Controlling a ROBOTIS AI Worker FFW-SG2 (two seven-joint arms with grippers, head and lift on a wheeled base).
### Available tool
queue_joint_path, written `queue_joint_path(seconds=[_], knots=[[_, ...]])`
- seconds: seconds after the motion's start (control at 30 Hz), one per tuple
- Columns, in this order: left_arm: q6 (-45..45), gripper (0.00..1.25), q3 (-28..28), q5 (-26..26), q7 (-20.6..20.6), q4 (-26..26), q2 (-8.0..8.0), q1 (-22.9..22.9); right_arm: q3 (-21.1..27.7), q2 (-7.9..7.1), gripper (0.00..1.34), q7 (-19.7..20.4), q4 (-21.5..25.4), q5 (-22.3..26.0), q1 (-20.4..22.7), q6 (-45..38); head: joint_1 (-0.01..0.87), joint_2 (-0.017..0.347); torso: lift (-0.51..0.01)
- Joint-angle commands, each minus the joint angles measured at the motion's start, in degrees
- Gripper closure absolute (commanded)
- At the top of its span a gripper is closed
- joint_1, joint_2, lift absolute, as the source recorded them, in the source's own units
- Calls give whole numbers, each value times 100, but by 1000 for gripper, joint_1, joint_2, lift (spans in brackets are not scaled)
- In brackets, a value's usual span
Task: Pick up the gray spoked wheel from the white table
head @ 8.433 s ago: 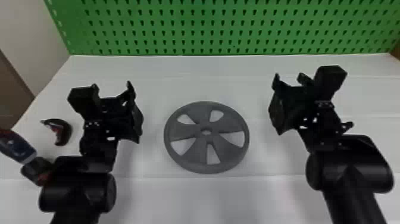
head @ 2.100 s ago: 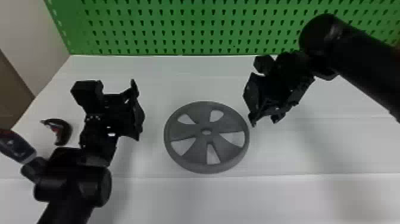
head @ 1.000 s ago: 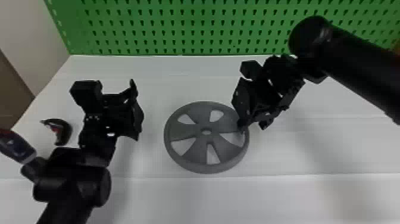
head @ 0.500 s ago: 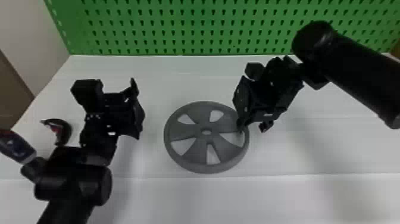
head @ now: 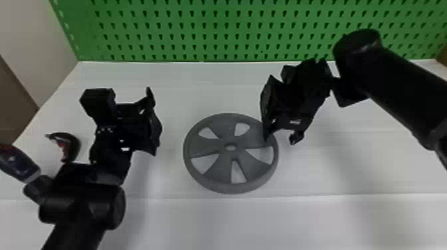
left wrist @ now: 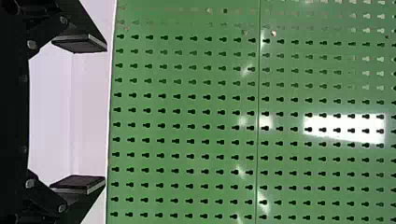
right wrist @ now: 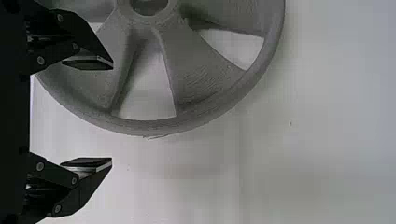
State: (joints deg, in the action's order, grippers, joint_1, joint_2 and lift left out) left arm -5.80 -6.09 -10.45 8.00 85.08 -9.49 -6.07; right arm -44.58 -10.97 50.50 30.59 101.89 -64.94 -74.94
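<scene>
"On the left, what do you have?"
"Your left gripper, off to the wheel's left, fingers spread and empty."
"And the gray spoked wheel?"
"Flat on the white table, between your arms; it's round, so you have no long axis to match."
"Nearer arm?"
"Your right gripper: open, one finger over the wheel's face, the other outside its rim. You'd probably lower, then close across that edge."
</scene>
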Motion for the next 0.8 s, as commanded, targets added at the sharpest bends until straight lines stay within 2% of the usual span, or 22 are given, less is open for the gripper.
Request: queue_joint_path(seconds=[0.0, 0.23, 0.77], knots=[[0, 265, 3, -1, 0, 0, 0, 0, 336, 95, 522, 258, -141, 120, 69, 243, 806, 44, -98], [0, 265, 3, -1, 9, 0, 0, 0, 538, 183, 522, 434, -159, 103, 122, 463, 806, 44, -98], [0, 265, -6, -9, 18, 0, 0, -9, 573, 148, 522, 443, -132, -249, 95, 410, 806, 44, -98]])
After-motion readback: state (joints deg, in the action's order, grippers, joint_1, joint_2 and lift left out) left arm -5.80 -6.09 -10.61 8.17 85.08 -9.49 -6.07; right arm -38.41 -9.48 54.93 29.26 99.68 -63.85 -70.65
